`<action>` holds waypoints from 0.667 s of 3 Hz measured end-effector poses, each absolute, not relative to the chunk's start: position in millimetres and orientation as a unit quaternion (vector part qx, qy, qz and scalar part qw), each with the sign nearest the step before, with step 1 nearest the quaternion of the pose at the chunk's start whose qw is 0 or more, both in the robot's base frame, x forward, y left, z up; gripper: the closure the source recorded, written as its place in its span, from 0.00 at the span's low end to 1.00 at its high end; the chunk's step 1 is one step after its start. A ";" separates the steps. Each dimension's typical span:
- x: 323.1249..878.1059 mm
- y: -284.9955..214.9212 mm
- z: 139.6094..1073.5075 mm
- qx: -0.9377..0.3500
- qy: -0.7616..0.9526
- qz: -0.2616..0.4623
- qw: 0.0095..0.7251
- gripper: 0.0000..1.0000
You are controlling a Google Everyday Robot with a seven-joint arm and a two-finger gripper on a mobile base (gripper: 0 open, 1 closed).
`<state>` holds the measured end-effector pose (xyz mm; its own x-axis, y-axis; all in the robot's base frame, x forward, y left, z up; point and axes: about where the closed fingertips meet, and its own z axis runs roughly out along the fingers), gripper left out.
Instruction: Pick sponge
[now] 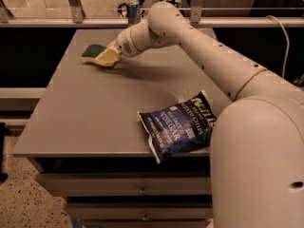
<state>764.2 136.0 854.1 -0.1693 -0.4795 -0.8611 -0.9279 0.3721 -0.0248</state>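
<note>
The sponge [92,51] lies on the grey table [95,113] at its far left; its dark green top shows and its right side is partly covered by the gripper. My gripper [107,58], cream-coloured, is low over the table right against the sponge's right edge. The white arm reaches to it from the lower right, across the table.
A blue chip bag [178,125] lies at the table's front right edge, next to my arm's large white body. A can [133,8] stands beyond the table's far edge by a railing. Drawers sit below the table front.
</note>
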 end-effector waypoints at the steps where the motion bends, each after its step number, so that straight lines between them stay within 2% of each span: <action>1: 756.8 108.7 883.2 -0.490 0.700 0.273 0.443 1.00; 2: 744.7 76.7 918.5 -0.490 0.672 0.287 0.475 1.00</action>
<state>744.7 76.7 918.5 -0.0690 -0.3863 -0.9198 -0.9317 0.3545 -0.0790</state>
